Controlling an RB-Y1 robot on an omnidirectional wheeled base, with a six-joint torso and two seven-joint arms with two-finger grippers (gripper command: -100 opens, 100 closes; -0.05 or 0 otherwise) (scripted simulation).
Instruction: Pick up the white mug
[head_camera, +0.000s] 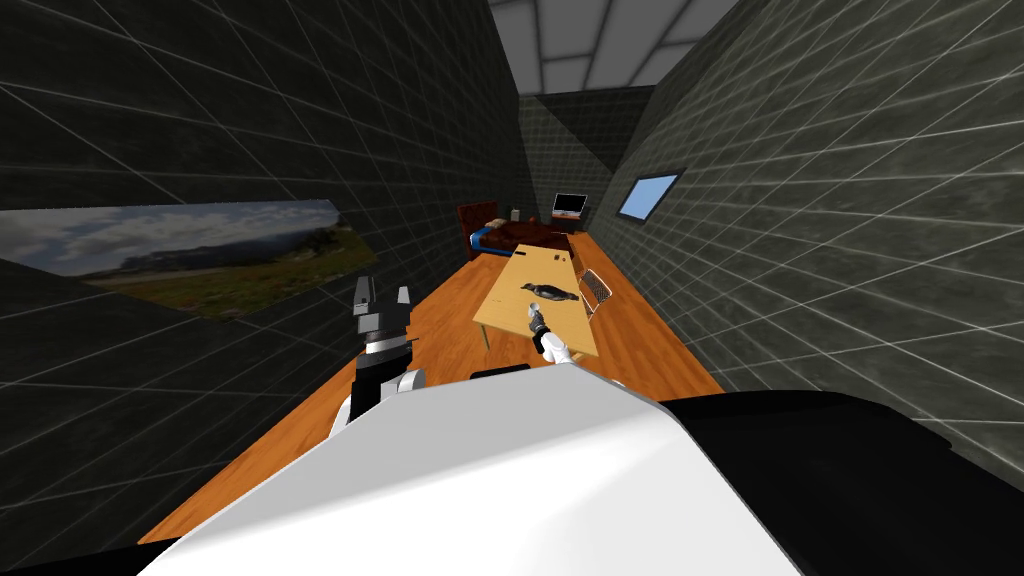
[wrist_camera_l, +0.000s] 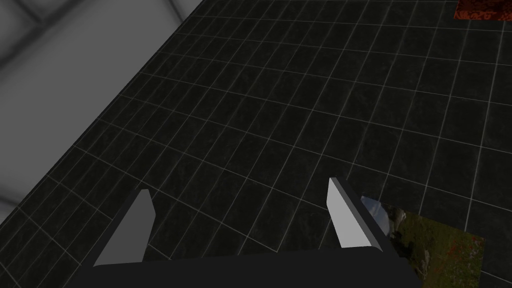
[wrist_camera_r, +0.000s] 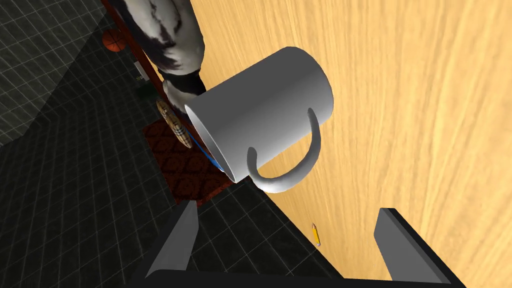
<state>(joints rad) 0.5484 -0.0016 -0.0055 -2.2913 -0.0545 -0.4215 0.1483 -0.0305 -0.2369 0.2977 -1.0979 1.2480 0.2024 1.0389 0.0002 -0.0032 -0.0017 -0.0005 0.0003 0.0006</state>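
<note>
An orange wooden floor (head_camera: 445, 330) is running down the dark-tiled room, and a light wooden table (head_camera: 510, 290) is standing on it at twelve o'clock from the robot. On the table, what appears to be a black-and-white penguin figure (head_camera: 550, 292) is lying just beyond the white-grey mug (wrist_camera_r: 265, 115). The mug is sitting on the tabletop close to the table's edge, its handle (wrist_camera_r: 295, 172) facing the right gripper (wrist_camera_r: 290, 207). That gripper is hovering near the mug with fingers spread wide, gripping nothing. The left gripper (head_camera: 382, 297) is hanging at eleven o'clock, off the table, blades likewise parted and empty. A small yellow pencil (wrist_camera_r: 315, 234) is lying on the table between mug and right gripper.
</note>
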